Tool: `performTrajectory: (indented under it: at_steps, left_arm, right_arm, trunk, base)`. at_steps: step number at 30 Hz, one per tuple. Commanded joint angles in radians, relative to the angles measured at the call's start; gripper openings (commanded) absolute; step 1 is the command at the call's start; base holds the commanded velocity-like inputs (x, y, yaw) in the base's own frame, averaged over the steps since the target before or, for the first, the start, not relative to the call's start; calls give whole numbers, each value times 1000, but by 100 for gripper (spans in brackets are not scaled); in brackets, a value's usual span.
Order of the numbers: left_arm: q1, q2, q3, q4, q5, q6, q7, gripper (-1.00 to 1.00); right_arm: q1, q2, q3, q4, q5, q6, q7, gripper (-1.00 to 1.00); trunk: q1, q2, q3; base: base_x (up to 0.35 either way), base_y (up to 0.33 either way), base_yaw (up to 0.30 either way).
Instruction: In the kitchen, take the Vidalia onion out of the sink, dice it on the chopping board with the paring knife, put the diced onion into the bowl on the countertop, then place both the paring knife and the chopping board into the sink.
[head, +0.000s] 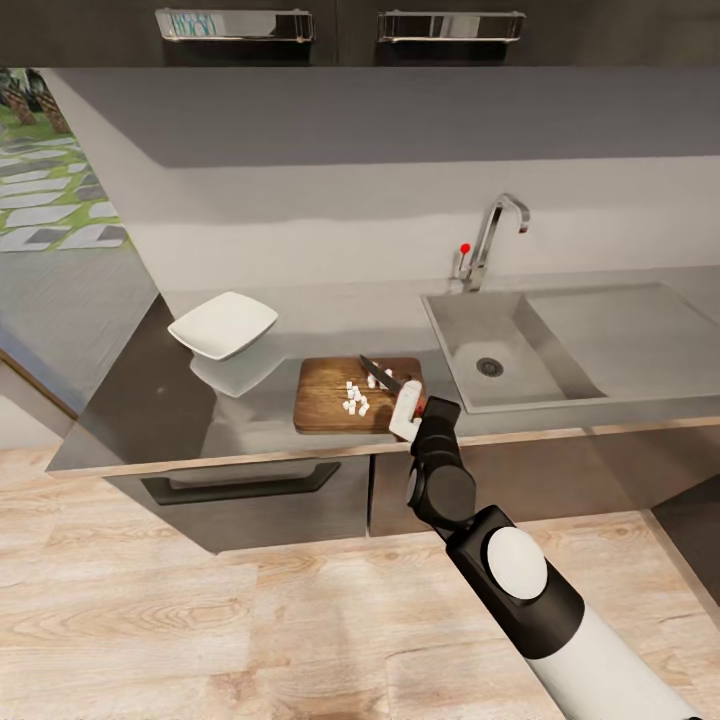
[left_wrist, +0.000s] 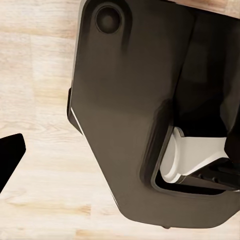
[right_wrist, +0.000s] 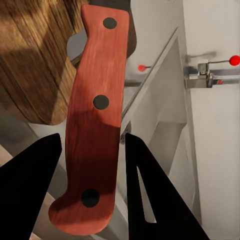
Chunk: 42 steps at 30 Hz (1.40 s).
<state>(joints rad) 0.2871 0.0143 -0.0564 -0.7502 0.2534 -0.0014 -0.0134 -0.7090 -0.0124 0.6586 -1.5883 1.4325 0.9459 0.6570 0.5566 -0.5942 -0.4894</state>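
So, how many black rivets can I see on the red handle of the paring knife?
3 on the paring knife handle in the right wrist view: one near the blade end, one at the middle, one at the butt end between the right gripper fingers. None look hidden.

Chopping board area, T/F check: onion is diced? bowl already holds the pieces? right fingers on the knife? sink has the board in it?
1. The Vidalia onion lies diced on the chopping board. True.
2. The bowl holds the pieces. False: it looks empty; the cubes are on the board.
3. The right gripper has its fingers either side of the paring knife handle. True.
4. The board lies in the sink. False: it is on the countertop, left of the basin.
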Motion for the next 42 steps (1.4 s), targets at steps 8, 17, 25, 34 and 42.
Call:
performTrajectory:
  at_steps: [8, 17, 25, 34, 42]
  left_arm:
    - [1, 1, -3, -1, 10, 0, 0, 100]
    - [0, 1, -3, 0, 10, 0, 0, 100]
    - [1, 1, -3, 9, 9, 0, 0, 100]
    - [0, 1, -3, 17, 9, 0, 0, 100]
    - [0, 1, -3, 18, 7, 0, 0, 100]
  right_arm:
    - [-1, 71, -78, -19, 9, 5, -10, -100]
    - [-8, 169, -458, -42, -94, -70, -128, -100]
    - [-17, 170, -626, -42, -514, -70, -151, -100]
    - [-37, 170, -713, -37, -616, -66, -176, -100]
    - [-283, 167, -720, 157, -645, 32, -238, -100]
  trunk:
    - [0, -1, -1]
    - [0, -1, -1]
    - [0, -1, -1]
    - [0, -1, -1]
    - [0, -1, -1]
  base:
    - [0, 0, 0]
    - [0, 0, 0]
    - [0, 0, 0]
    - [0, 0, 0]
    - [135, -145, 0]
